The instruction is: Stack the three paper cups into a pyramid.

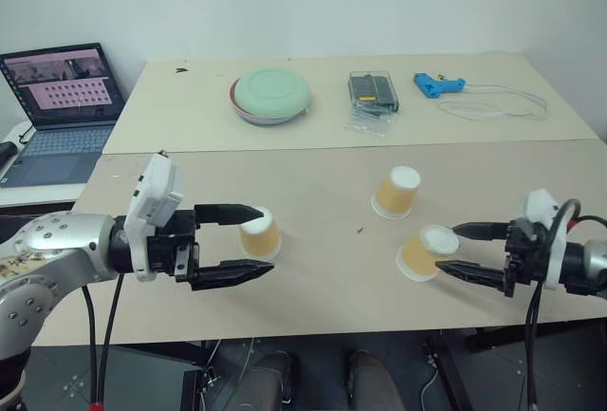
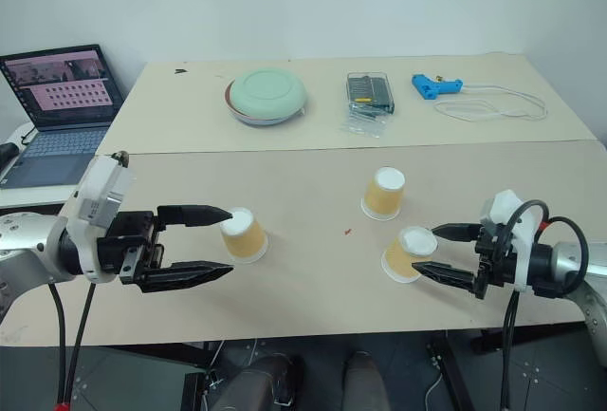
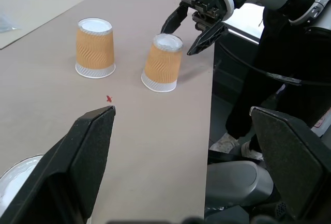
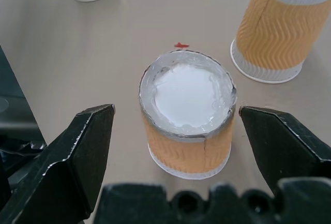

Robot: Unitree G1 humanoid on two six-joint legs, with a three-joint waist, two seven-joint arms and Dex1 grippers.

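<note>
The left claw (image 1: 248, 243) is close to the front edge of the bench (image 1: 313, 288), at about 8 o'clock in the head view. Its arm comes in from the left and lies almost flat, pointing to the right. Its two black fingers are spread wide. One cup (image 1: 260, 233) stands upside down on the bench below them, off to one side, and the fingers do not squeeze it.

The right claw (image 1: 458, 250) is at about 4 o'clock. Its arm reaches in from the right, pointing left and tipped a little down. Its fingers are spread wide too, one on each side of a second cup (image 1: 425, 252). That cup also stands upside down, white bottom up. In the right wrist view there is a gap between each finger and the cup, so it is not held.

The third cup (image 1: 396, 192) stands upside down a bit farther back, at about 3 o'clock, near the second cup but not touching it. No cup sits on another.

Far back on the bench are a green bowl (image 1: 271, 95), a clear box (image 1: 372, 90) and a blue tool (image 1: 437, 84). A laptop (image 1: 59, 107) is at 10 o'clock.
</note>
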